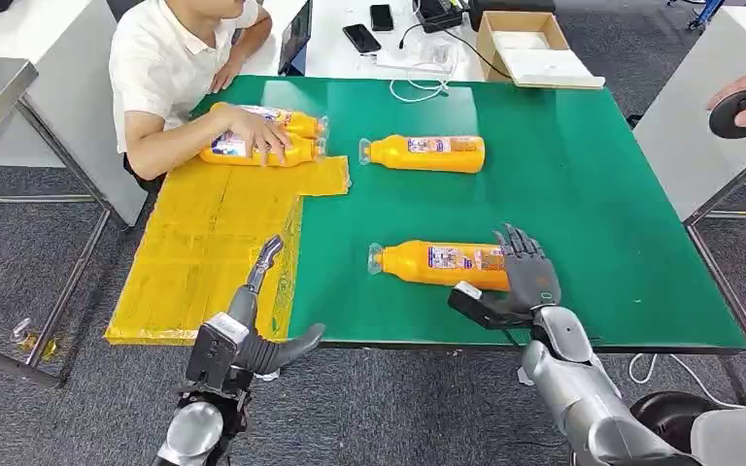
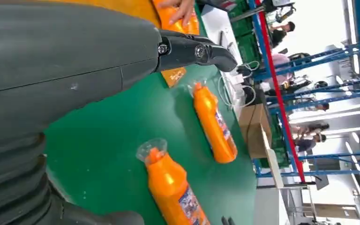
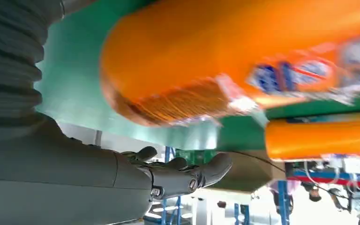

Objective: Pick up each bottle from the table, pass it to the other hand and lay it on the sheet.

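Nearest, at the bottom left of the head view, the left hand (image 1: 270, 309) is hovering off the table's front edge, its fingers spread and holding nothing, one dark finger pointing up over the yellow sheet (image 1: 204, 254). At lower right of centre, the right hand (image 1: 517, 282) is reaching at the base end of the nearest orange bottle (image 1: 437, 264), which is lying on its side on the green table (image 1: 593, 194) with its clear cap toward the sheet. The fingers are standing open and upright just behind the bottle's base, the thumb out low in front; in the right wrist view the thumb is apart from the bottle, so nothing is being gripped yet, though whether the fingertips are touching the bottle I cannot tell.

Further back, in the upper middle, a second orange bottle (image 1: 425, 153) is lying on its side on the bare green, well apart from the first. At upper left, two more bottles (image 1: 296, 136) are lying on the far end of the sheet, and a person's hand (image 1: 257, 136) is resting on them.

The likely trouble: the hand is meeting the bottle at its very end, so closing there could roll or push the round body away, or yield a lopsided hold that droops during the handover. The person's arm over the sheet could also be crowding the laying spot.
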{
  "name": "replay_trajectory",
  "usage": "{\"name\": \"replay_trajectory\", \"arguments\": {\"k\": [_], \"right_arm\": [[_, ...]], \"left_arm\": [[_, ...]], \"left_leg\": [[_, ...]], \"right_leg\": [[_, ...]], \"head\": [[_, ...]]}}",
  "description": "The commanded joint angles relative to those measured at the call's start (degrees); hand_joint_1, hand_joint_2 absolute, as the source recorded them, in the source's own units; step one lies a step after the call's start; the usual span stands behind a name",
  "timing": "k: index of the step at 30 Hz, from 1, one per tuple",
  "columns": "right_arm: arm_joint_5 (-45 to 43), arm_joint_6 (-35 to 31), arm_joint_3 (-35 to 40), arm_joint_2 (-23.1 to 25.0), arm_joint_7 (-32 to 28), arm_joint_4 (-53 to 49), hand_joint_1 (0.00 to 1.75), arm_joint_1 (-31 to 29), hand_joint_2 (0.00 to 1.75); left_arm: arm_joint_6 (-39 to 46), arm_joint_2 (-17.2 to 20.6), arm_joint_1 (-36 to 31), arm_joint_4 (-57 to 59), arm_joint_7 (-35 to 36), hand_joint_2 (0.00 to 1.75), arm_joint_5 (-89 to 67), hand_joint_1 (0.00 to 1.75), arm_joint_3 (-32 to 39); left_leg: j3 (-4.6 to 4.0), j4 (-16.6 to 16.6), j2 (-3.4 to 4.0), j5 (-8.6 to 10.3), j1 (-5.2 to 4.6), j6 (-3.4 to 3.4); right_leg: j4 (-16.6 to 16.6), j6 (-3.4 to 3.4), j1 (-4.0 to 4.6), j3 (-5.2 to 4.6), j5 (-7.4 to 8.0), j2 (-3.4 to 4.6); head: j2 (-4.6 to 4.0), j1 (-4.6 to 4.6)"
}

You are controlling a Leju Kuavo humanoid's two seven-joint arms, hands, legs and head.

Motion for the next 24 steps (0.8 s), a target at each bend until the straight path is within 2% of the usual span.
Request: {"name": "replay_trajectory", "arguments": {"k": [1,4,7,11,18,19,20,21,22,24], "right_arm": [[-0.3,0.7,1.6,3.0,-0.2,6.7,0.0,-5.0,1.75],[0.1,3.5,2.0,3.5,1.7,7.5,0.0,-5.0,1.75],[-0.8,8.9,1.1,3.5,4.2,8.4,0.0,-4.6,1.75],[-1.5,9.3,0.5,3.6,4.5,8.5,0.0,-4.4,1.75],[0.0,15.2,0.9,3.2,11.5,9.8,0.0,-3.8,1.75],[0.2,15.3,1.1,3.0,11.4,9.5,0.0,-3.6,1.75],[0.4,13.1,1.5,2.8,7.6,8.1,0.0,-2.7,1.75],[-1.8,8.5,-0.3,2.9,0.9,7.1,0.05,-1.6,1.75],[-2.3,7.4,-1.1,3.3,0.9,8.3,1.73,-1.8,1.75],[-2.1,7.8,-1.0,3.3,0.0,8.5,1.75,-1.7,1.75]], "left_arm": [[-0.4,0.9,-3.1,4.2,1.0,1.75,0.3,0.0,-1.8],[-1.1,0.8,-3.3,4.8,1.9,1.75,1.3,0.0,-1.9],[-1.9,1.0,-3.3,4.9,2.9,1.75,2.3,0.0,-2.1],[-2.0,1.1,-3.3,5.0,3.0,1.75,2.4,0.0,-2.1],[-2.9,1.3,-3.2,5.8,4.6,1.75,3.5,0.0,-2.1],[-3.0,1.4,-3.1,5.7,4.7,1.75,3.5,0.0,-2.1],[-3.1,1.5,-3.0,5.6,4.7,1.75,3.5,0.0,-2.2],[-3.5,1.7,-3.2,6.2,4.7,1.75,3.4,0.0,-2.3],[-4.3,1.8,-3.2,6.6,5.1,1.75,3.8,0.0,-2.4],[-7.5,2.4,-3.3,6.9,5.6,1.75,6.4,0.0,-2.4]], "left_leg": [[0.22,0.0,0.15,-0.05,0.0,-0.09],[0.24,0.0,0.21,-0.08,0.0,-0.09],[0.2,0.0,0.15,-0.05,0.01,-0.09],[0.14,0.0,0.08,-0.03,0.0,-0.07],[0.18,-0.1,0.04,-0.01,0.03,-0.07],[0.33,-0.1,0.07,-0.03,0.03,-0.1],[0.29,-0.1,0.0,-0.01,0.03,-0.07],[0.27,-0.1,0.01,0.0,0.04,-0.06],[0.39,-0.1,0.02,-0.02,0.05,-0.09],[0.39,-0.1,-0.03,0.0,0.05,-0.06]], "right_leg": [[0.0,-0.14,0.01,0.15,-0.04,0.09],[0.0,-0.15,0.01,0.16,-0.04,0.14],[0.0,-0.13,0.01,0.14,-0.04,0.09],[0.0,-0.1,0.01,0.11,-0.03,0.04],[-0.1,-0.1,0.03,0.15,-0.02,-0.02],[-0.1,-0.15,0.05,0.27,-0.05,-0.02],[-0.1,-0.11,0.04,0.24,-0.04,-0.08],[-0.1,-0.09,0.05,0.22,-0.02,-0.06],[-0.1,-0.14,0.06,0.34,-0.04,-0.07],[-0.1,-0.1,0.05,0.33,-0.04,-0.1]], "head": [[0.0,0.0],[0.0,0.0],[0.0,0.0],[0.0,0.02],[0.0,0.0],[0.0,0.0],[0.0,0.02],[0.0,0.02],[0.0,-0.02],[0.0,0.04]]}}
